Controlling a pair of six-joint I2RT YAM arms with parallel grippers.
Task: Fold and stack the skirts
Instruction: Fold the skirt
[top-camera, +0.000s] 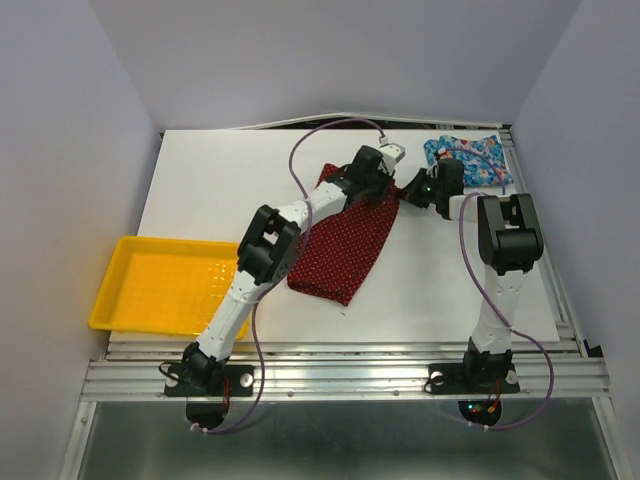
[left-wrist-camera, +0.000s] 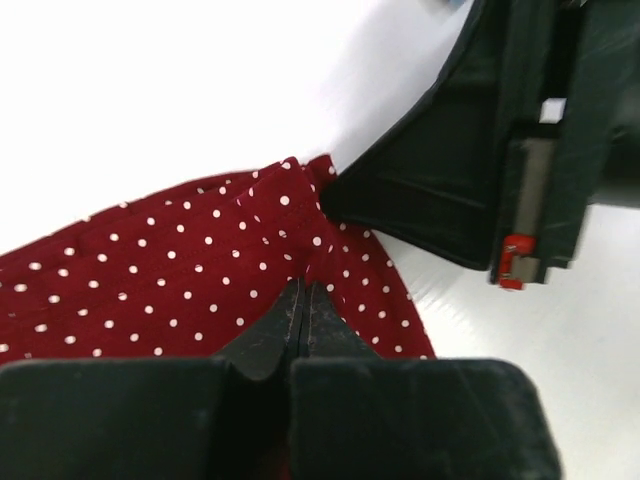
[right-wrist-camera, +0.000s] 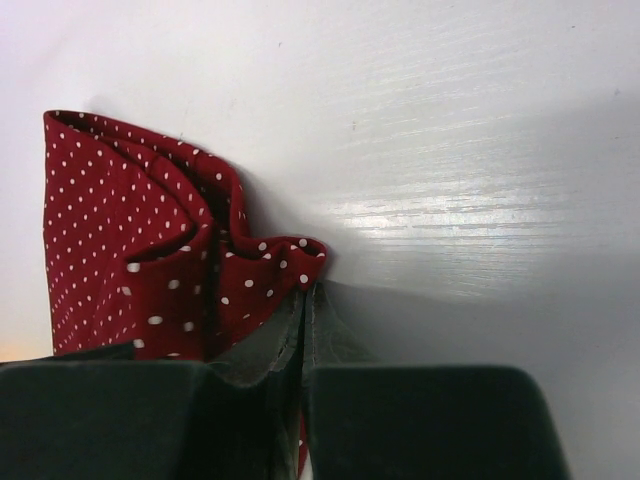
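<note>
From the top camera, you see the red skirt (top-camera: 345, 245) lying in the middle of the white table (top-camera: 200, 190), a long dark red shape with white dots running from far right down to near left. Both arms reach to its far end. Your left gripper (top-camera: 375, 185) sits over the far edge of the cloth, and your right gripper (top-camera: 408, 192) is just beside it at the skirt's far right corner. The jaws themselves are too small to read here. The blue skirt (top-camera: 465, 160), with its floral print, lies apart at the far right corner of the table. The yellow tray (top-camera: 165, 285) sits at the near left edge.

From the left wrist camera, your left gripper (left-wrist-camera: 303, 295) has its jaws pressed together with no gap showing, its tips on the red skirt (left-wrist-camera: 200, 270). A raised crease runs from the tips toward the cloth's far corner, so it pinches a fold of fabric. The dark body of the right gripper (left-wrist-camera: 480, 170) fills the right side, touching that corner.

From the right wrist camera, your right gripper (right-wrist-camera: 308, 300) is likewise closed tight, and a bunched corner of the red skirt (right-wrist-camera: 120, 230) is caught at its tips. The rest of the cloth rumples to the left, with bare table (right-wrist-camera: 450, 150) to the right.
</note>
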